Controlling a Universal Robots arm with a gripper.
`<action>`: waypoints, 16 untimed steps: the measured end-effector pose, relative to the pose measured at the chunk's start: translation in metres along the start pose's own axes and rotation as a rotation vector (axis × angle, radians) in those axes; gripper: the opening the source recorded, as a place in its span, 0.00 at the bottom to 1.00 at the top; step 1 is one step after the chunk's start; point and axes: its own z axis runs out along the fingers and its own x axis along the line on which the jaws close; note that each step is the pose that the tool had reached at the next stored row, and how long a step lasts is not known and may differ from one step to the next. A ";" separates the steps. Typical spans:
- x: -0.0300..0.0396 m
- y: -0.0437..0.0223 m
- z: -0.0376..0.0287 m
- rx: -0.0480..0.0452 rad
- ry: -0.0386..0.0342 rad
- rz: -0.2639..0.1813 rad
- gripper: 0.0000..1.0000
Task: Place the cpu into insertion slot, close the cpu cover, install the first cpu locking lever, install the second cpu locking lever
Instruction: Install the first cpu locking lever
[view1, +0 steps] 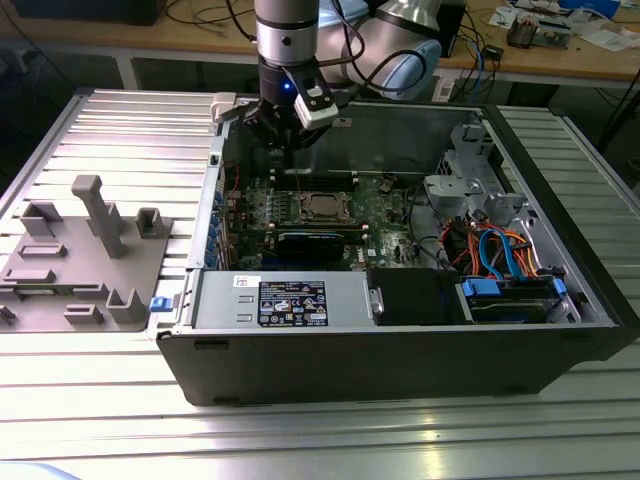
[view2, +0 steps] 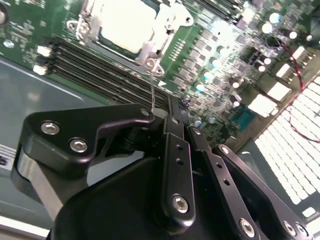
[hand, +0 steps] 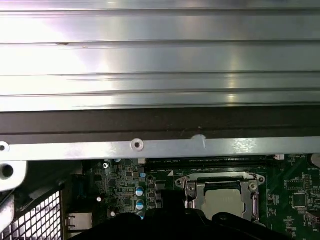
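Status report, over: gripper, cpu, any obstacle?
Gripper hovers over motherboard. Cpu seated, cpu cover down over it. Thin metal rod stands up by the gripper.

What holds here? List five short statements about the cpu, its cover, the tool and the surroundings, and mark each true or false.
1. The tool holds the cpu. False: the cpu sits on the motherboard, apart from the tool.
2. The cpu cover lies flat around the cpu. True.
3. The tool hangs over the blue cables. False: it hangs over the motherboard, toward the exterior view's left of them.
4. The computer case stands on a ribbed metal table. True.
5. A grey fixture lies outside the case. True.
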 end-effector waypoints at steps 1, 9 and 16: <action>-0.0030 0.0001 0.0001 0.0000 0.0000 0.000 0.11; -0.0239 0.0001 0.0020 -0.0029 0.0000 0.000 0.11; -0.0265 -0.0032 0.0070 -0.0291 0.0005 0.001 0.11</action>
